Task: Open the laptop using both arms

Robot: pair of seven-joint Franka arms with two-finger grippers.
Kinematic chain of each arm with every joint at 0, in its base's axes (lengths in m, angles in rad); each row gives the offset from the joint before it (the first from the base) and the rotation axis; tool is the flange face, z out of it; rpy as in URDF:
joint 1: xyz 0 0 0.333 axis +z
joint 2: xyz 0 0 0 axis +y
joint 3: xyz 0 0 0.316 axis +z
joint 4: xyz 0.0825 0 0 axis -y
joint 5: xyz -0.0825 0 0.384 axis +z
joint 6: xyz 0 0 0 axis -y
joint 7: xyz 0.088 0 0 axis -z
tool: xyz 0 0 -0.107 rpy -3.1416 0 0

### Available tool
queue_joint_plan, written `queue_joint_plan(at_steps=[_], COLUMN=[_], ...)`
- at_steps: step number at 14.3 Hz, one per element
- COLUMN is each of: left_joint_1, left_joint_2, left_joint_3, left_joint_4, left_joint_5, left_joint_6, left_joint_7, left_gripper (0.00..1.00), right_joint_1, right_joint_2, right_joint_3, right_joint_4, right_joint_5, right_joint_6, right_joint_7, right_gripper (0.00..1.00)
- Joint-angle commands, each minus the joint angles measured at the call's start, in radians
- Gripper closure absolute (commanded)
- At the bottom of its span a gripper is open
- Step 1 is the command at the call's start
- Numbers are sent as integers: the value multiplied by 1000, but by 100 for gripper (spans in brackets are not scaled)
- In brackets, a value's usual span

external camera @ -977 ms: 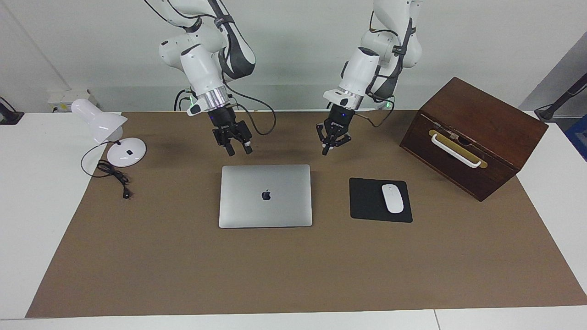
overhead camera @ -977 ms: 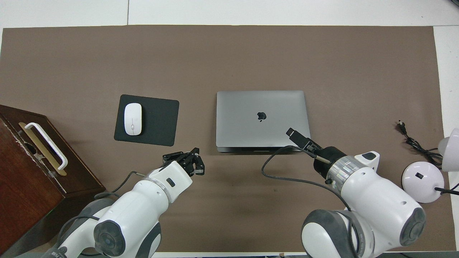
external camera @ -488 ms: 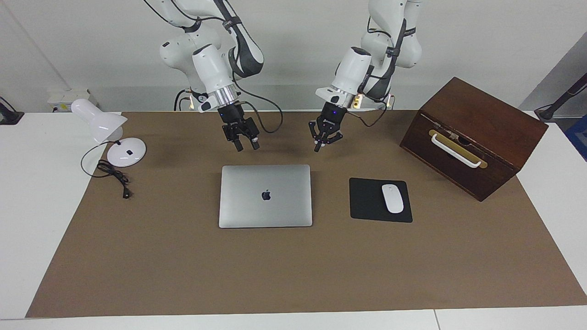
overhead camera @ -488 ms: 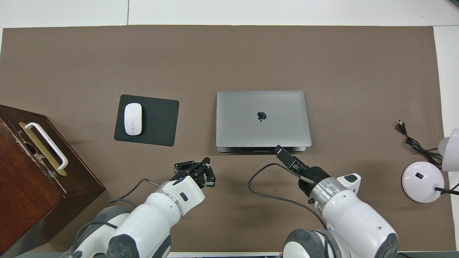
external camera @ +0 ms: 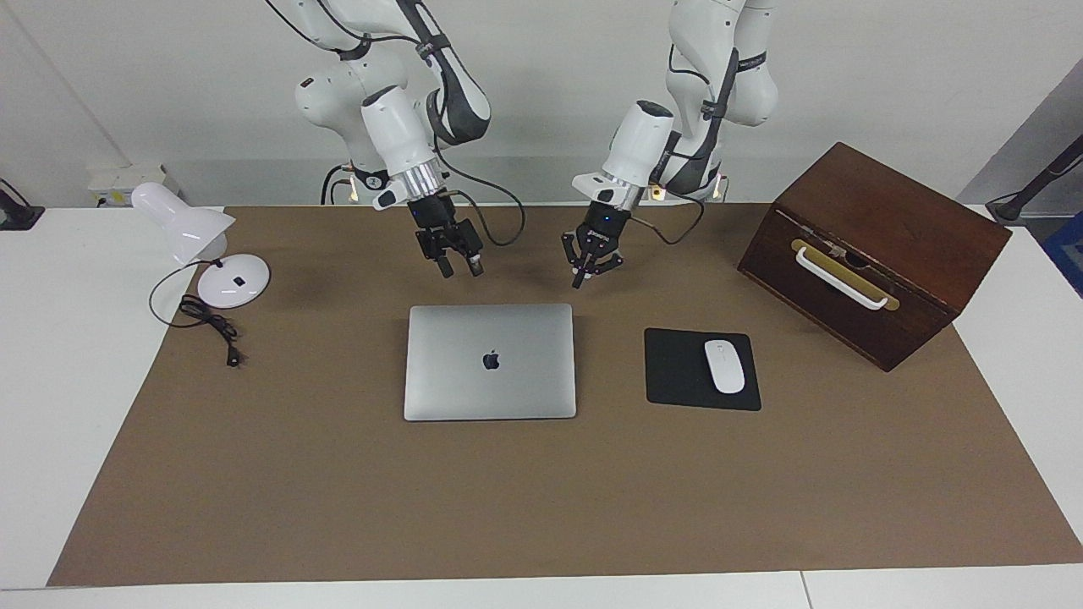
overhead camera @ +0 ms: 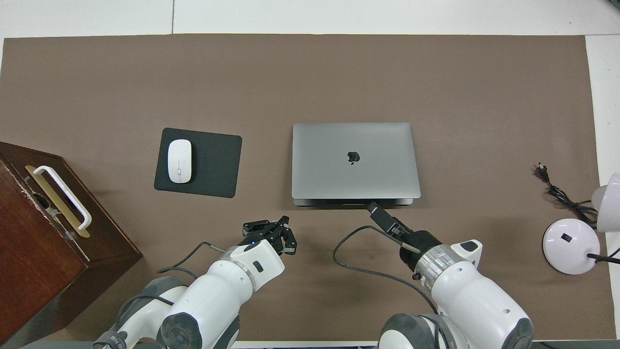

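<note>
The laptop point(external camera: 490, 361) lies shut at mat centre. At its 12 o'clock, nearer the robots, the right gripper point(external camera: 457, 266) hangs with jaws spread; the left gripper point(external camera: 585, 272), at 1 o'clock, with jaws shut. Judged: approach step; next, both must reach the lid's edge.

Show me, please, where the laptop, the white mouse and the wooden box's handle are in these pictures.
laptop point(external camera: 490, 362): facing view, middle of its shut lid, at the logo.
white mouse point(external camera: 724, 366): facing view, middle of its top, on the black pad.
handle point(external camera: 841, 280): facing view, middle of the white bar on the box's front.
</note>
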Motion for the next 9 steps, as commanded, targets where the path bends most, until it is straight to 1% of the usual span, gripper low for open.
queue_joint_plan(at_steps=[1,2,6,8,9], left_joint_1=[-22,-27,-30,-30,-30], left_joint_2=[85,108,194,222,223], left_joint_3=[11,9,9,9,9], left_joint_4=[32,32,52,64,71], left_joint_5=[-9,-8,-8,-8,-8], left_joint_6=[88,134,243,270,270], left_joint_7=[41,44,59,64,64], left_gripper=[100,100,100,100,100], right_joint_1=[6,6,6,6,6], right_joint_2=[40,52,86,90,92], right_joint_3=[0,0,0,0,0], right_joint_4=[12,21,45,45,45], right_joint_5=[23,23,23,23,23], right_joint_6=[27,27,27,27,27], right_joint_7=[-5,-5,-5,-5,-5], right_gripper=[0,0,0,0,0])
